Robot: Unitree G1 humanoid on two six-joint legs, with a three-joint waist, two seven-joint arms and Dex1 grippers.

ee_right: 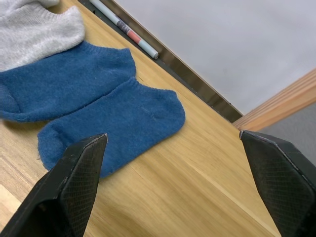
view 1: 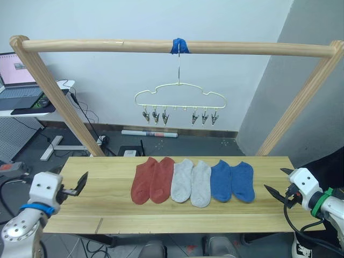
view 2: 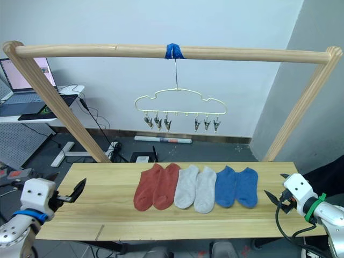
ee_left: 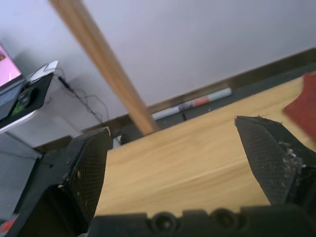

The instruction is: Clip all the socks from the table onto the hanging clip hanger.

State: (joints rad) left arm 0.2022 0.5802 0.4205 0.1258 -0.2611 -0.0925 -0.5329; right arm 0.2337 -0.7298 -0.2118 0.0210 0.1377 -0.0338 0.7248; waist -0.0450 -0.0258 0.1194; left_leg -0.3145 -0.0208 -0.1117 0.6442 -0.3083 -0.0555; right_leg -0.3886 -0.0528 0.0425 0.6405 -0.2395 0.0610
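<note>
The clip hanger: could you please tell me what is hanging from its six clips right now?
Nothing: all six clips on the clip hanger hang bare, while the six socks lie in a row on the table below.

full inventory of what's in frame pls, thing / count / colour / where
socks: 6 in a row at mid-table, from the robot's left: 2 rust-red, 2 light grey, 2 blue
table: 1, light wood, in front of the robot
hanger: 1, pale yellow-green, hooked on the pole above the socks; six metal clips, none holding anything
pole frame: 1, light wood, over the table; blue tape at the hook
laptop: 1, pink screen, on a side desk far left
cables: several, dark, floor behind the table
left end effector: black fingers, open, over the table's left end
right end effector: black fingers, open, over the right end near the blue socks
</note>
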